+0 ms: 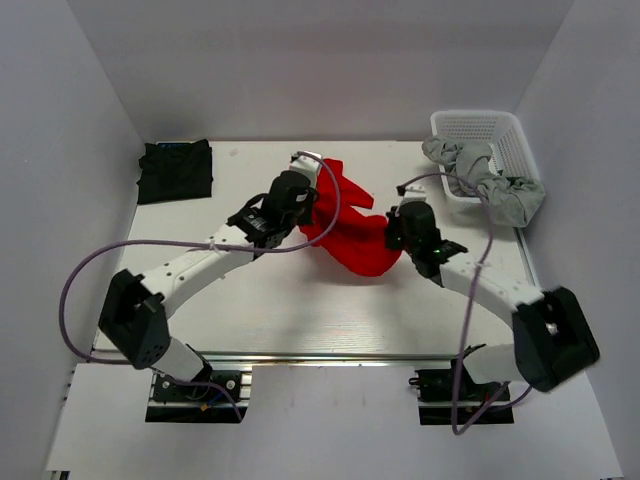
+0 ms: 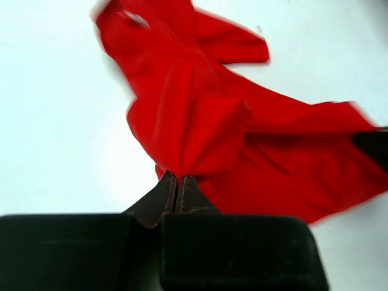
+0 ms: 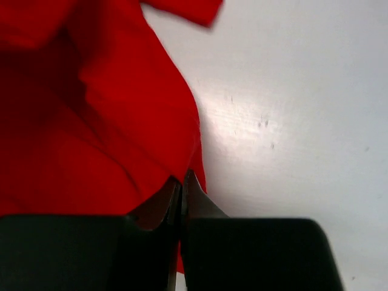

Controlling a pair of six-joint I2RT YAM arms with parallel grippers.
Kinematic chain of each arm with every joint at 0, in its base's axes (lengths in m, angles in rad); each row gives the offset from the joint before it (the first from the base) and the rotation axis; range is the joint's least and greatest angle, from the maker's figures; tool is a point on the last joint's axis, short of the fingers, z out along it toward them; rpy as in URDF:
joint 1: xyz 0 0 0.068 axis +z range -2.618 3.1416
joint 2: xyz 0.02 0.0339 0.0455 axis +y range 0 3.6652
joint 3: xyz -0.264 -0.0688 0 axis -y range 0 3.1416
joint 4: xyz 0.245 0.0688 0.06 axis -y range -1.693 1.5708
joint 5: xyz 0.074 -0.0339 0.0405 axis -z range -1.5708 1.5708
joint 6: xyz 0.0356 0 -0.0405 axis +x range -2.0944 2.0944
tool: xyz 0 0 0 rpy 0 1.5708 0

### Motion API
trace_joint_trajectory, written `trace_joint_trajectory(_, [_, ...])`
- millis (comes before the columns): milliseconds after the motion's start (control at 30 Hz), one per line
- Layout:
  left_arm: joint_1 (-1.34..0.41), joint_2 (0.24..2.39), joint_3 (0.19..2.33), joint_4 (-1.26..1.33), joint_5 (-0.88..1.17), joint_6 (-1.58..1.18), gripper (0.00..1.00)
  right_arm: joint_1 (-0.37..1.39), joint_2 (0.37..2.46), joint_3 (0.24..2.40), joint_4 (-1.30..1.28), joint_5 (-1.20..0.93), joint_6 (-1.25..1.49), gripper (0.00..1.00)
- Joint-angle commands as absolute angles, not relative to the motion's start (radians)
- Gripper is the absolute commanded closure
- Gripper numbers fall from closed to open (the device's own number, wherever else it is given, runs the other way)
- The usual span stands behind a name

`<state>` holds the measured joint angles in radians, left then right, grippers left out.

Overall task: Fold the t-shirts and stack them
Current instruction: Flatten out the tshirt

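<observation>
A bright red t-shirt hangs crumpled between my grippers over the middle of the table. My left gripper is shut on a pinch of its cloth at the shirt's left side; in the left wrist view the gripper holds a bunched fold of the red t-shirt. My right gripper is shut on the shirt's right edge; in the right wrist view the gripper pinches the red t-shirt's hem. A black t-shirt with a blue neck label lies folded at the far left.
A white lattice basket stands at the far right with a grey garment hanging over its rim onto the table. White walls close in the table on the left, back and right.
</observation>
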<state>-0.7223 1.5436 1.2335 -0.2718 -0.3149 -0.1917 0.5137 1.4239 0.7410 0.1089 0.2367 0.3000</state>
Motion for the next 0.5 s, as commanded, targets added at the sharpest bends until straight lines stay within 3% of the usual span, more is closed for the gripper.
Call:
trace_joint_trajectory(0, [-0.718, 1.361, 1.233, -0.229, -0.462, -0.147, 1.0, 0.512, 1.199, 0.747, 0.178, 0.274, 0.301, 1.0])
trace_joint_trajectory(267, [-0.718, 1.067, 1.18, -0.198, -0.652, -0.109, 1.0, 0.511, 0.867, 0.824, 0.146, 0.382, 0.241, 1.0])
trace_joint_trajectory(467, [-0.718, 0.885, 1.169, -0.121, -0.559, -0.023, 1.0, 0.511, 0.741, 0.955, 0.167, 0.352, 0.163, 1.0])
